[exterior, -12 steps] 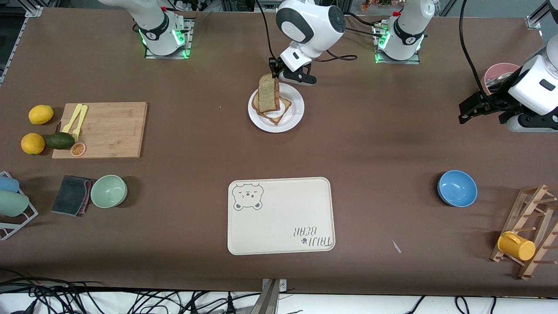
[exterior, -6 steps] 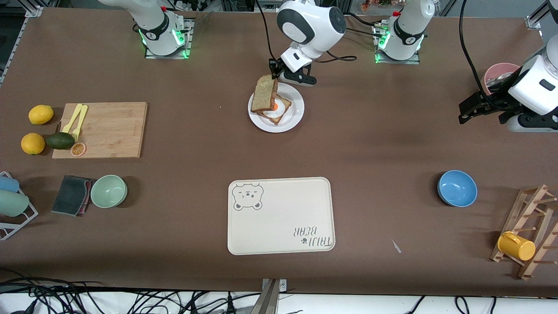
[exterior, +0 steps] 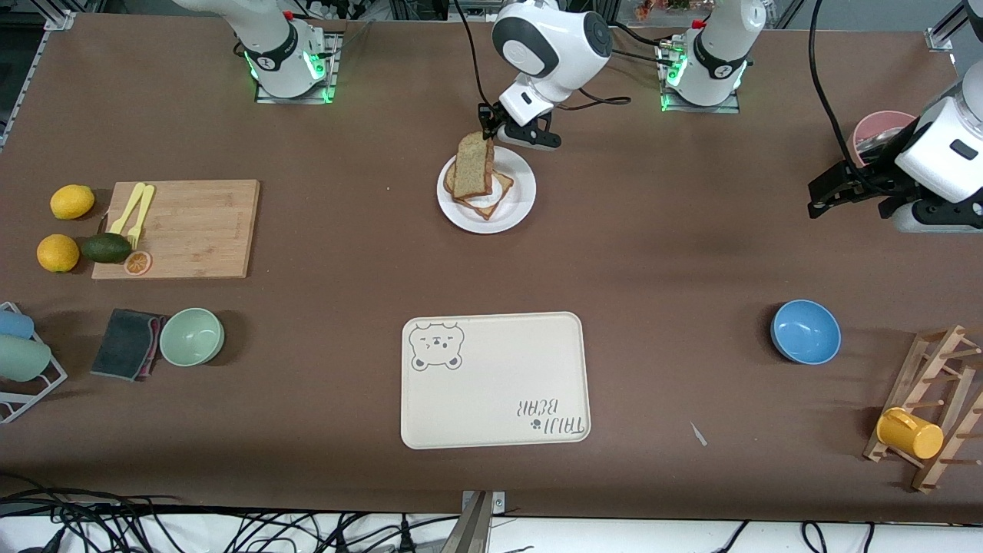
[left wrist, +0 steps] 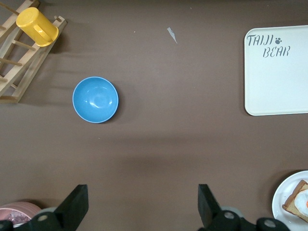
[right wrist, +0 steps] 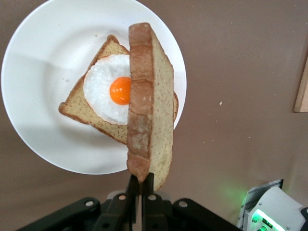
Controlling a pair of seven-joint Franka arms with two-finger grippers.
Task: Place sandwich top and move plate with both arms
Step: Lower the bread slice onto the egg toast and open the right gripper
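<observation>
We hold the sandwich top [right wrist: 150,110] on edge in the right hand [right wrist: 140,190], whose fingers pinch the slice at its upper edge. The slice hangs above the plate [exterior: 516,206], which lies on the table [exterior: 653,261] near the robots' bases, between them. On the plate rests the egg slice [right wrist: 103,94], lying flat with its yolk uppermost. The deciding relation is orientation: the held slice stands roughly perpendicular to the egg slice beneath it, its long axis running down from the fingers across the egg. We judge that the slice is about to be released as it is, still tilted over the egg. The left hand [left wrist: 139,204] waits with fingers spread wide, empty, over bare table toward the left arm's end, well apart from the plate. Of the two, the right hand is nearer the plate.
</observation>
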